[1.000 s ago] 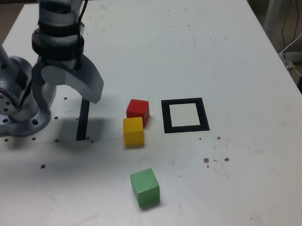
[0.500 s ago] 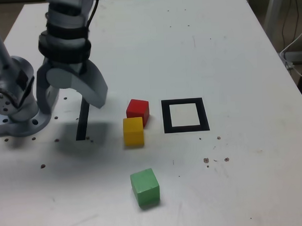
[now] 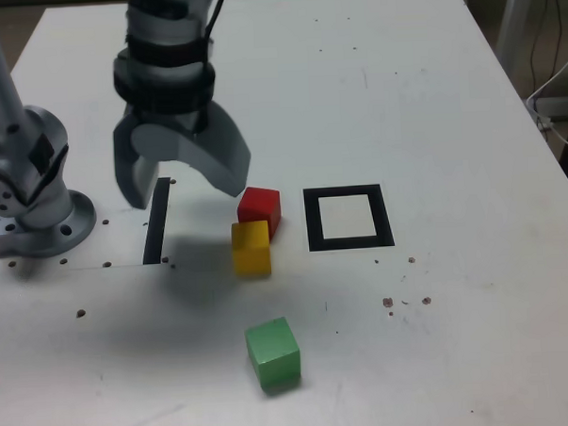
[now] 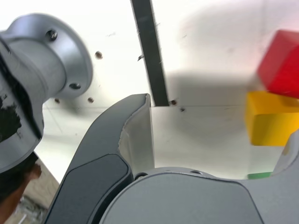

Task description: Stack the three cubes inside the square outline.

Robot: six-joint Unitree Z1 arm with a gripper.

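Shifted toward the exterior view's right since the earlier frames: the grey 2-jawed tool (image 3: 182, 184) hung over the straight black tape strip (image 3: 155, 223) and is now closer to the cubes. Jaws stand wide apart, nothing between them; it is above the white desk (image 3: 430, 103), not down on it.

Left to right in the exterior view:
- Silver arm base (image 3: 34, 200) at the far left edge.
- Black strip, partly under the tool's left jaw.
- Matte yellow cube (image 3: 252, 247), touching or very nearly touching the matte red cube (image 3: 259, 210) just behind it; the wrist view shows them corner to face, with the yellow cube (image 4: 272, 117) below the red cube (image 4: 281, 64).
- Matte green cube (image 3: 273, 353), alone, nearer the camera, well apart from the pair.
- Thick black square outline with a white centre (image 3: 348, 217), just right of the red cube, nothing inside it.

Judgement: 0 of 3 cubes placed; the step in hand is the approach for the 1st pick, likely red or yellow.

To do it well: centre the open jaws over 1 cube only. Red and yellow sit so close that a jaw coming down between them could shove the neighbour. Close across the 2 free faces, square to them. Descend straight, close fully, then lift clear before travelling to the outline.
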